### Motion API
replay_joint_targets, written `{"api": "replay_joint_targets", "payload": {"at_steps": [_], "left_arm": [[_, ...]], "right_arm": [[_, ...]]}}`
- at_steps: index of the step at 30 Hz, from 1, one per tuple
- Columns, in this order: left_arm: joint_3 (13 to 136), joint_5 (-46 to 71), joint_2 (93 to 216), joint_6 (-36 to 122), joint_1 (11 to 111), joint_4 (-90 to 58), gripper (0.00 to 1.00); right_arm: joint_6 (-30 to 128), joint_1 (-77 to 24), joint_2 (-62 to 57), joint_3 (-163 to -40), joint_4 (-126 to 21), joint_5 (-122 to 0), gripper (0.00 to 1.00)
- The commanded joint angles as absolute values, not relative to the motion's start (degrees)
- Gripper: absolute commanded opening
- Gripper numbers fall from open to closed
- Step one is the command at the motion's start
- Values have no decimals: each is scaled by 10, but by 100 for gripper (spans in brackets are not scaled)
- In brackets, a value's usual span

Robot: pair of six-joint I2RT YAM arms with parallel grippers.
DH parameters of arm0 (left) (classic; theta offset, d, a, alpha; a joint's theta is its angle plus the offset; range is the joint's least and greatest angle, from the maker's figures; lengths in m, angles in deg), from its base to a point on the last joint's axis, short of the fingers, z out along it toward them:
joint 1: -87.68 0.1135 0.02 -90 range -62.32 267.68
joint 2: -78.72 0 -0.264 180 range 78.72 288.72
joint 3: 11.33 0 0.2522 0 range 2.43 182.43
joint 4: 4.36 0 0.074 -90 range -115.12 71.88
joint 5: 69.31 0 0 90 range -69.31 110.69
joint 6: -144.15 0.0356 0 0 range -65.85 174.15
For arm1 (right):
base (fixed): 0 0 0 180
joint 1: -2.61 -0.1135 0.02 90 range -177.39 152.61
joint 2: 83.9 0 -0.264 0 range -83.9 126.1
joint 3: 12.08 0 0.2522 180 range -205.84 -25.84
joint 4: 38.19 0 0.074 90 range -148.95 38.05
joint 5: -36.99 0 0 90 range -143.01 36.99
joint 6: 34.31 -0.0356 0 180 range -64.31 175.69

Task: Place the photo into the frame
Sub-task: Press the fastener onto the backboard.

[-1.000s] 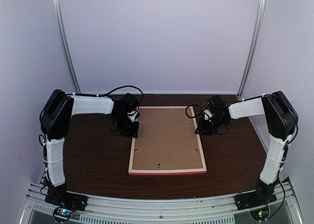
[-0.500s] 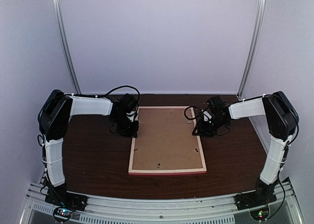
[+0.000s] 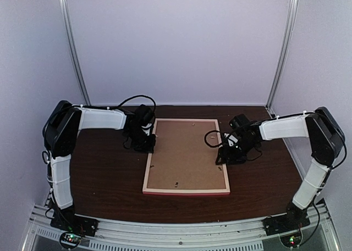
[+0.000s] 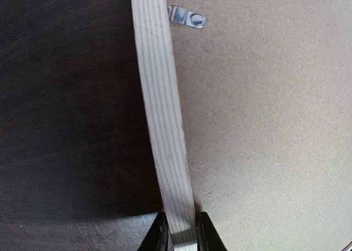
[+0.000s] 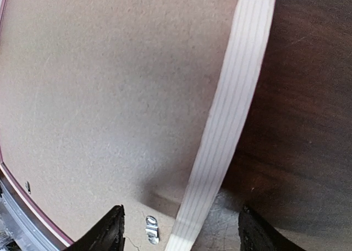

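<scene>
Dark brown wood-grain table [image 3: 110,177], matte; faint scuffs are picked up in the wrist views. It is enclosed by plain pale lilac-white panels: back wall [image 3: 176,42], left wall [image 3: 27,53], right wall [image 3: 327,48]. Aluminium profiles are set in the back corners: left upright [image 3: 75,53], right upright [image 3: 282,48]. A slotted metal rail [image 3: 181,232] is mounted along the near table edge. Light is even and diffuse, and only soft shadows are cast.
</scene>
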State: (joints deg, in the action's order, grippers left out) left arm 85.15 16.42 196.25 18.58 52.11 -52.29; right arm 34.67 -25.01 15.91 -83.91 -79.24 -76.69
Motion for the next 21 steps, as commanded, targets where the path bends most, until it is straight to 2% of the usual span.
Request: {"api": "replay_joint_targets", "payload": {"at_steps": [1, 9, 21], "left_arm": [[845, 163, 1975, 201, 520, -506, 16], [849, 164, 1976, 206, 520, -507, 16], [849, 162, 1978, 206, 520, -507, 16]], "right_arm": [[363, -272, 142, -832, -826, -729, 71], [375, -285, 158, -838, -839, -710, 57], [411, -294, 159, -844, -863, -680, 55]]}}
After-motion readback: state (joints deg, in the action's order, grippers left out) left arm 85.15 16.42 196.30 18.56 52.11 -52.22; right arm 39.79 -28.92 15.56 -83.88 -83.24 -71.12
